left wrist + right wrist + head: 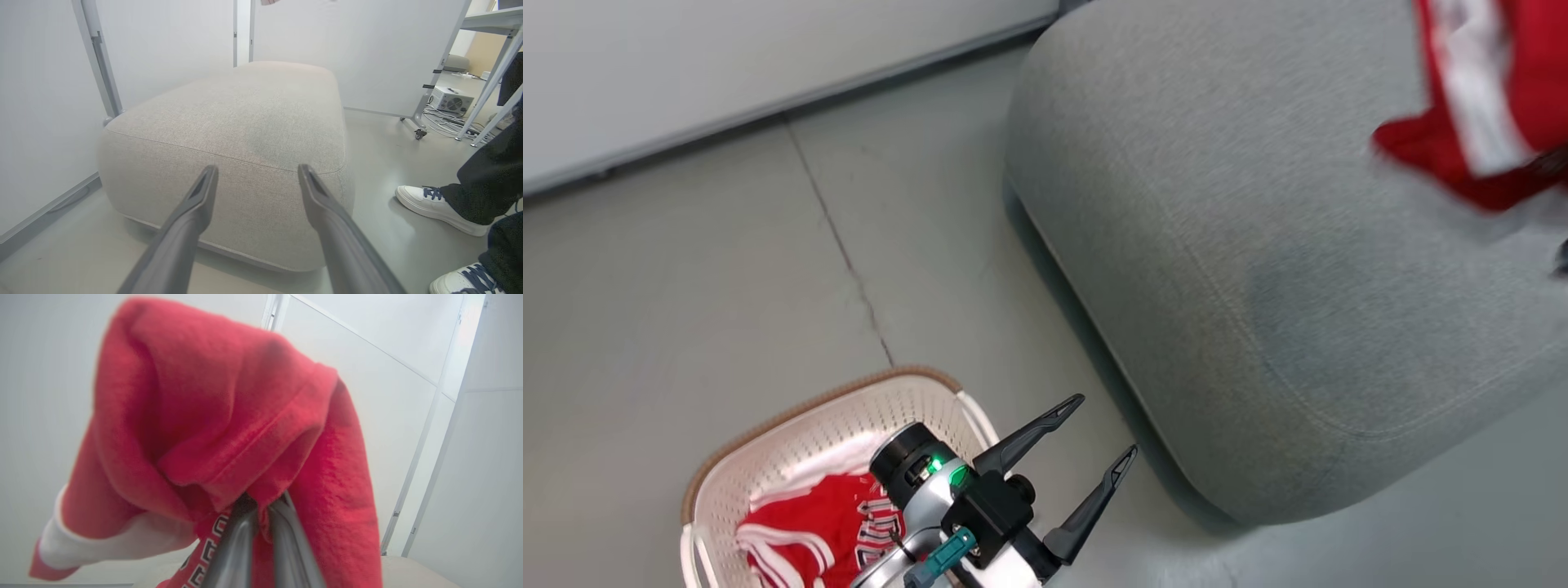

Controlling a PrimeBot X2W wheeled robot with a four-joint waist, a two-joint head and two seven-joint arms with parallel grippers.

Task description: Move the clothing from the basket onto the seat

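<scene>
Left claw (pixel 1107 425): fingers spread wide, nothing between them. Right claw (pixel 263 500): fingers pressed together, pinching a fold of the held garment (pixel 212 416). It is red with a white cuff, and the cloth drapes above and to both sides of the fingertips.

Per view:
- Head view: basket (pixel 849 433) sits just behind and under the left claw's wrist. The basket garment (pixel 809 523) lies inside it, red with white stripes and black-and-white lettering. Seat (pixel 1258 245) is ahead and right of the left fingertips, apart from them. Held garment (pixel 1486 98) is blurred, over the seat top and well apart from the left claw. Can't tell if it touches the seat.
- Left wrist view: left claw (pixel 257 167) points straight at the seat (pixel 245 106) side wall, near but not touching. Right of the claw, on the floor: a person's white shoes (pixel 433 208) and dark trouser legs (pixel 490 179). Farther off, a white box (pixel 451 100) with cables.
- Right wrist view: a lettered band on the held garment, just left of the fingers.

Counts: claws 2. Red garments 2, one pinched and one in the basket; can't tell if more lie under it. Basket 1, seat 1, shoes 2.
</scene>
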